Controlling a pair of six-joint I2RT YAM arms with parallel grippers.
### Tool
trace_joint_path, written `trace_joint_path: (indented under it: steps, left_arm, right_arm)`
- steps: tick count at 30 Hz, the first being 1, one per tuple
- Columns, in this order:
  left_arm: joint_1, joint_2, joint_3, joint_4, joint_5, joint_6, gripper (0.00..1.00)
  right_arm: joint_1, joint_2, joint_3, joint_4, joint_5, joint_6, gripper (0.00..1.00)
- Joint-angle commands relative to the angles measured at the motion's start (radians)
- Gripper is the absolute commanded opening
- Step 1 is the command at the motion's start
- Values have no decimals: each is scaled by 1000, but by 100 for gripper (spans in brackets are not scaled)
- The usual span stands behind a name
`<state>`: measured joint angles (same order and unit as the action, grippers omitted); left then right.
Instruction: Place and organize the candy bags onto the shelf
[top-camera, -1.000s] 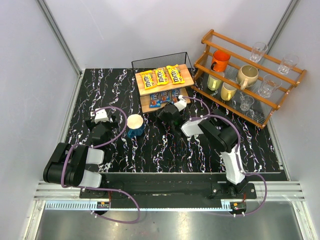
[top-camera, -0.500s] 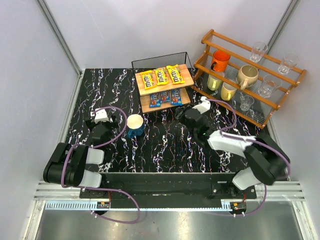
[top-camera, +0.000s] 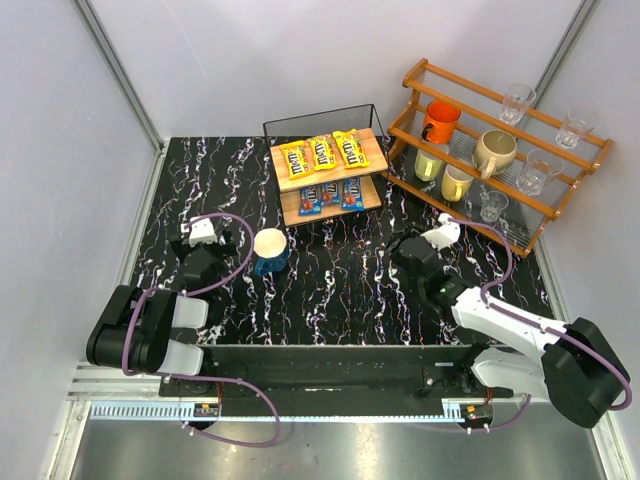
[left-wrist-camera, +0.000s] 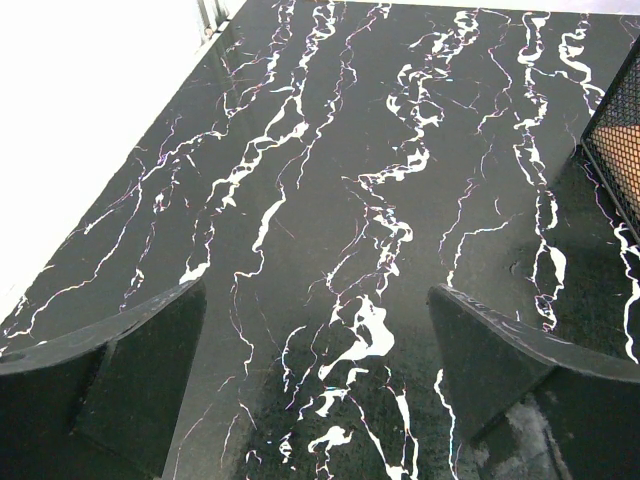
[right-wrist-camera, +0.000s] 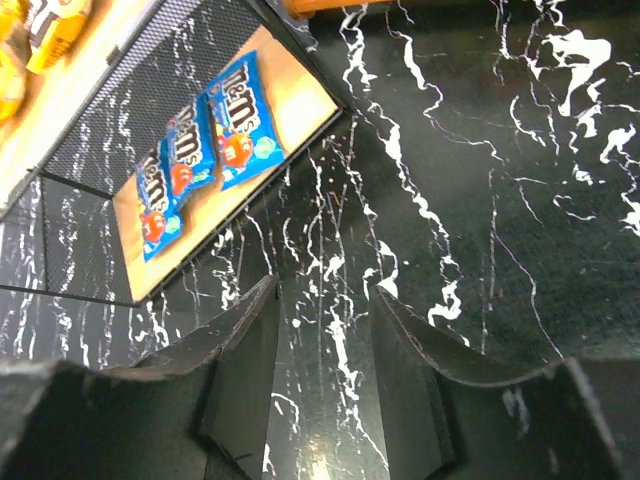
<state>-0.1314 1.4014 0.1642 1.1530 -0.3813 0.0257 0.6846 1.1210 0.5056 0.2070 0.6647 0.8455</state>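
Note:
The shelf (top-camera: 368, 146) stands at the back middle of the table. Three yellow candy bags (top-camera: 323, 152) lie in a row on its top board. Three blue candy bags (top-camera: 330, 195) lie side by side on the lower board, also seen in the right wrist view as blue bags (right-wrist-camera: 238, 120) on the shelf (right-wrist-camera: 300, 100). My right gripper (top-camera: 402, 247) (right-wrist-camera: 325, 290) hangs open and empty over bare table, right of the shelf and apart from it. My left gripper (top-camera: 205, 243) (left-wrist-camera: 315, 295) rests open and empty at the left.
A blue cup (top-camera: 270, 250) stands between the grippers, in front of the shelf. An orange-brown rack (top-camera: 500, 190) with mugs and glasses fills the back right. The shelf's black mesh (left-wrist-camera: 620, 130) edges the left wrist view.
My right arm has drawn back from the shelf's lower tier toward the near right, its jaws widening. The blue bags stay on the lower board. The left arm has not moved.

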Motion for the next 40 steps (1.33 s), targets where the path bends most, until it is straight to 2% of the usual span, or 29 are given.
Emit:
trace_joint_path:
  steps: [1,5,13,15,16,20,21,25,36,40]
  left_arm:
    - [6,-19,24,62,7,-13,99]
    - [6,-19,26,62,7,-13,99]
    - [6,-19,26,62,7,-13,99]
    - [6,-19,24,62,7,-13,99]
    - [6,-19,26,62,9,-13,99]
    - [6,-19,24,62,7,-13,99]
    - [6,-19,26,62,9,-13,99]
    - [6,-19,24,62,9,-13,99]
    - [6,-18,26,60,9,-13,99]
    - [6,-19,24,60,9,-13,99]
  right_arm:
    - [-7,0,-10,-18,9,7,50]
    - [-7,-12,-12,3,-13,-3,53]
    - [-5,-105,-16,20,-129,-190,62]
    - [-5,-127,-7,-15,-165,-227,76]
    - [-5,-144,8,-103,-166,-235,83]
    - [-7,-181,88,-319,-168,-241,91]
    - [-5,-199,94,-351,-169,-237,99]
    - [-5,-259,117,-478,-203,-241,100]
    - [-5,-575,13,-529,-208,-192,100]
    - [-5,-587,31,-593,-203,-192,100]
